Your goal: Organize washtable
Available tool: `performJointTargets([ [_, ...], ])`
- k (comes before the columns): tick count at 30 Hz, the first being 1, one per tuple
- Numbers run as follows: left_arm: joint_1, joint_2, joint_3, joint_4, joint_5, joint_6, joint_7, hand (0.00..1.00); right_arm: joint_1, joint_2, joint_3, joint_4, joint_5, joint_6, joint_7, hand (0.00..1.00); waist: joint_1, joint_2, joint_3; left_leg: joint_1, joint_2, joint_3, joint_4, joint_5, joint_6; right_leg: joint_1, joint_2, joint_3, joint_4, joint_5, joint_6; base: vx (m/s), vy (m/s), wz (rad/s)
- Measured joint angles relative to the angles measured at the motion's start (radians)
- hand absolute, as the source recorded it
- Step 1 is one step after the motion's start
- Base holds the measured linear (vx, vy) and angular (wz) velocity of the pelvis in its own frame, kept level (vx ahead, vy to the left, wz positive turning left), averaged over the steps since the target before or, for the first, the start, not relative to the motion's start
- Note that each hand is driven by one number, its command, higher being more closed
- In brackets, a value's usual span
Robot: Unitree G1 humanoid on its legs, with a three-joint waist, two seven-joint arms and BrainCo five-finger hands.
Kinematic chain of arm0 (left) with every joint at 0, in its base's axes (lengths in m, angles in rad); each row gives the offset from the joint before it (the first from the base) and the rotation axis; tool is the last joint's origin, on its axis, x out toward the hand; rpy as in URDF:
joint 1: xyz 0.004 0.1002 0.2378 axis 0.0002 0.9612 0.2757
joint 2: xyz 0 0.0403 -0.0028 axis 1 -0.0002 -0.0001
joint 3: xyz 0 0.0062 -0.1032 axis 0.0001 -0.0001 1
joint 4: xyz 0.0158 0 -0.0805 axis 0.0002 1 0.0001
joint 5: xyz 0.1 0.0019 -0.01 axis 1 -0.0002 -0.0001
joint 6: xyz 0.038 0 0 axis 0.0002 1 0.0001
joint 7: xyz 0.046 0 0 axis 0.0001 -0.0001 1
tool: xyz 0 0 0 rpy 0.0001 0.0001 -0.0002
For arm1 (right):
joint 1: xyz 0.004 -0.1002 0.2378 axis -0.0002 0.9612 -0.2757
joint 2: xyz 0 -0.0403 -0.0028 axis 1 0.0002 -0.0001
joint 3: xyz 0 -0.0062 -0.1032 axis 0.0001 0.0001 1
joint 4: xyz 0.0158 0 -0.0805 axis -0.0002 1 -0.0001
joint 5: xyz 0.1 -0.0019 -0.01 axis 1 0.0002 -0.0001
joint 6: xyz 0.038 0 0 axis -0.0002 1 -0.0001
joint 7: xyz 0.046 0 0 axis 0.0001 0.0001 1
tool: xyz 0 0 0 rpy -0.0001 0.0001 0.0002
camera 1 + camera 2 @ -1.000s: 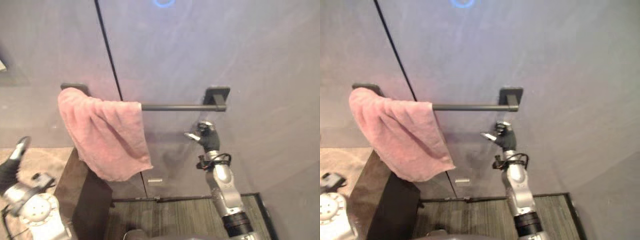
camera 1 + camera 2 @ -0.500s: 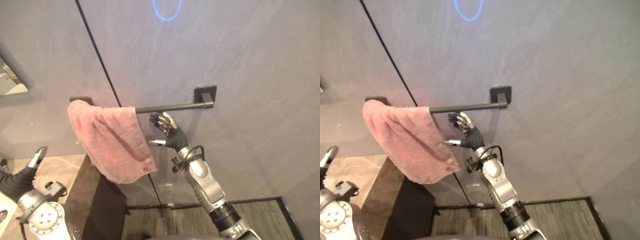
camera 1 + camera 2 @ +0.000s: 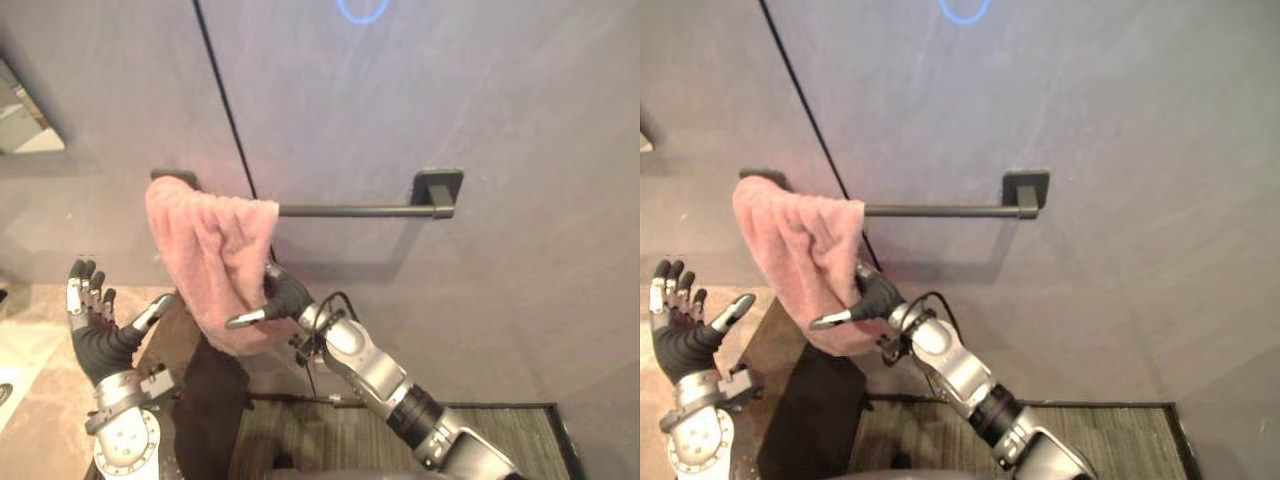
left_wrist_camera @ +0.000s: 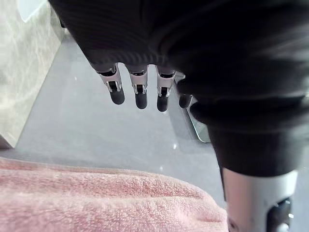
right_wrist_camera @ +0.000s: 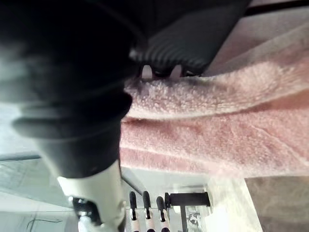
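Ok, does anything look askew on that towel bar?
Yes: the pink towel is bunched at the left end of the towel bar and hangs lopsided, with the rest of the bar bare. The right hand reaches into its lower folds; the left hand is open, off to the side.

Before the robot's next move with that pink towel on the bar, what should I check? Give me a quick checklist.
1. Towel hangs on the towel bar: ok, it is draped over the bar's left end.
2. Towel spread along the bar: not ok, it is bunched at the left end and most of the bar is bare.
3. Right robot hand at the towel: ok, it is against the lower part.
4. Right robot hand's hold on the towel: cannot tell, the cloth hides it.
5. Left robot hand free: ok, it is open and holds nothing.
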Motion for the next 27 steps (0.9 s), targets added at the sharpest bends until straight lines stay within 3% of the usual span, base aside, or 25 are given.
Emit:
performJointTargets([
  [3,0.014,-0.011,-0.013,-0.027,-0.003,0.0,-0.02,0.0,0.0,0.001,-0.008,0.0,0.002,0.001,-0.001,0.0,0.02,-0.004,0.002,0.0,0.006,0.005,0.004,0.0,0.0,0.003,0.005,-0.006,0.0,-0.002,-0.002,0.0,-0.007,0.02],
  [4,0.018,-0.011,-0.022,-0.039,-0.004,0.0,-0.022,0.0,0.0,0.001,-0.013,0.0,0.003,0.002,-0.001,1.0,0.021,-0.004,0.002,0.0,0.006,0.005,0.003,0.0,0.0,0.003,0.004,-0.008,0.0,-0.002,-0.002,0.0,0.0,0.0],
  [18,0.051,-0.018,-0.049,-0.074,-0.025,-0.008,-0.029,0.0,0.0,0.001,-0.062,-0.001,0.015,0.002,-0.031,1.0,0.024,-0.008,0.002,0.0,0.002,0.014,-0.009,0.001,0.0,0.014,-0.001,-0.026,0.0,-0.006,0.005,0.0,0.003,0.03],
  [27,0.051,-0.018,-0.044,-0.091,-0.032,-0.012,-0.03,0.0,0.0,0.004,-0.137,-0.001,-0.019,0.002,-0.068,1.0,0.026,-0.006,-0.005,0.007,-0.032,-0.001,-0.031,0.023,0.0,0.026,-0.03,-0.056,0.002,-0.013,0.014,0.03,0.022,0.12],
])
